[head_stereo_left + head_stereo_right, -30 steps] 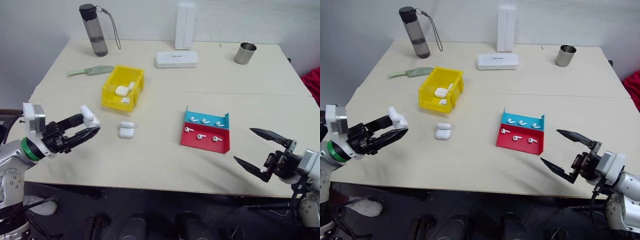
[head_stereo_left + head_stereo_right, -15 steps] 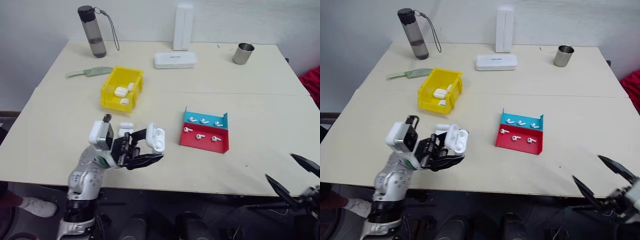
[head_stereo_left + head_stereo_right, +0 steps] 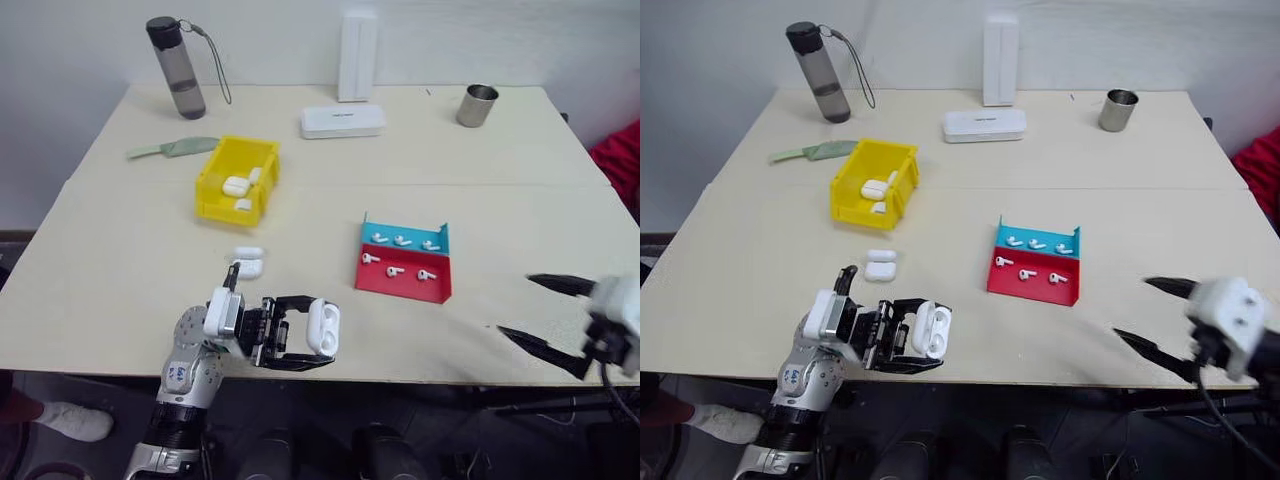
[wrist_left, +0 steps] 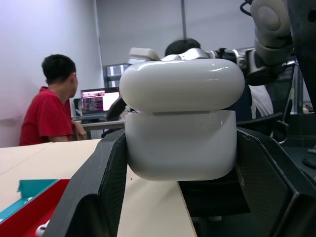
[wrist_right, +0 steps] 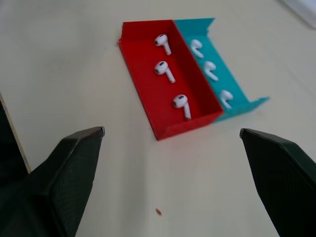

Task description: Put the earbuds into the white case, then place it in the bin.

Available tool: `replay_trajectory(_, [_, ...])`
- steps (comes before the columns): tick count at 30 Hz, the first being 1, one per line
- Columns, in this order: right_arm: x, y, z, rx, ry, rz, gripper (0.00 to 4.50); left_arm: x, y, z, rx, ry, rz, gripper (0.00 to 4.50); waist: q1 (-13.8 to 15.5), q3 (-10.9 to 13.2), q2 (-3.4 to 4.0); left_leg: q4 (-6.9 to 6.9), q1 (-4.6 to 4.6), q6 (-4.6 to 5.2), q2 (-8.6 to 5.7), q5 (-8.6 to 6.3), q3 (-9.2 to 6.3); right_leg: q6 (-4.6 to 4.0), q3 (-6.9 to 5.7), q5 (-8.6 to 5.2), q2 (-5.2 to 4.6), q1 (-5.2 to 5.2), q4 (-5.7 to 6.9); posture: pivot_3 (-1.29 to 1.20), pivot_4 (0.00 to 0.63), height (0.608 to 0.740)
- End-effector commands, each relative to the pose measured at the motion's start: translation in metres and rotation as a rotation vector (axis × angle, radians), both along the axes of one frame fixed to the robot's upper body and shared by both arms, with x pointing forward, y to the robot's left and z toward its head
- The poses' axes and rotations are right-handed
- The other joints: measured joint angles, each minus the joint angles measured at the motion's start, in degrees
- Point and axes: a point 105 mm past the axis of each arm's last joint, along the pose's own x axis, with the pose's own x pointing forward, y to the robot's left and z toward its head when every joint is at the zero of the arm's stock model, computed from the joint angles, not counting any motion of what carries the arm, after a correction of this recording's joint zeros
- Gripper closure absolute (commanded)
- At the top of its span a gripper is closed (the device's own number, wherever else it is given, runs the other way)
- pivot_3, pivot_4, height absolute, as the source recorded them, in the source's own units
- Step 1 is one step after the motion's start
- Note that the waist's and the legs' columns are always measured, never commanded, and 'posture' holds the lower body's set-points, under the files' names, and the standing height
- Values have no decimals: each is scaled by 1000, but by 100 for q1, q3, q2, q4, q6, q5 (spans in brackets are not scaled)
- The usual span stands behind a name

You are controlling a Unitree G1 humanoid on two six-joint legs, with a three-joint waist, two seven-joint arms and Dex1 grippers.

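My left gripper hangs over the table's front edge, shut on a white case whose sides sit between the two black fingers. Its lid is open. Several earbuds lie in the red and blue stepped tray, three on each level. At the table's right front, my right gripper is open and points at the tray with nothing between its fingers. The yellow bin stands left of centre with white cases in it. Another white case lies in front of the bin.
Along the back stand a dark bottle, an upright white box, a long flat white box and a metal cup. A green tool lies behind the bin. A person in a red shirt sits beyond the table.
My left gripper has swung from the left edge to the front centre, carrying the case and turning to point right. The right gripper drew back to the front right, then returned, now angled at the tray.
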Motion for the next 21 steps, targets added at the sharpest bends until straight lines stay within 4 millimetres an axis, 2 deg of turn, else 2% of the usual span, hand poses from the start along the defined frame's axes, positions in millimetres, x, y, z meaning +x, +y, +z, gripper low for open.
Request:
replay_trajectory(1, [18, 12, -7, -97, 121, -6, 0, -2, -3, 5, -18, -21, 7, 1719, 30, 1, -3, 2, -1, 2, 0, -1, -4, 1, -1, 1, -2, -3, 0, 0, 150, 740])
replay_trajectory(4, [33, 26, -7, -137, 170, 16, 0, -2, -4, 6, -20, -16, 20, 1719, 103, 5, -9, -1, -12, -2, -2, -3, -26, 2, -9, 1, -3, -10, -7, 0, 150, 740])
replay_trajectory(5, [38, 30, -7, -145, 184, 18, 190, -2, -5, 7, -20, -16, 24, 1719, 100, 5, -9, -2, -20, -2, -5, -3, -34, 2, -10, 1, -3, -14, -9, 0, 150, 740])
replay_trajectory(7, [44, 35, -8, -186, 201, 36, 600, -3, -6, 8, -23, -14, 37, 1719, 99, 6, -10, 2, -37, -2, -10, -3, -34, 4, -11, 2, -6, -34, -4, 0, 150, 740])
replay_trajectory(9, [50, 38, -10, -226, 207, 43, 1280, -4, -7, 9, -28, -10, 49, 1719, 93, 6, -10, 21, -95, -4, -13, -2, -39, 12, -14, 6, -8, -89, 20, 0, 150, 740])
replay_trajectory(11, [57, 41, -12, -254, 202, 44, 1982, -5, -8, 10, -30, -8, 55, 1719, 89, 6, -10, 21, -98, -5, -15, -1, -38, 14, -16, 8, -10, -97, 27, 0, 150, 740])
replay_trajectory(21, [78, 48, -20, -394, 203, 57, 1982, -9, -10, 8, -29, 3, 69, 1719, 75, 6, -9, 20, -96, -7, -17, 0, -38, 14, -20, 8, -13, -100, 37, 0, 150, 740])
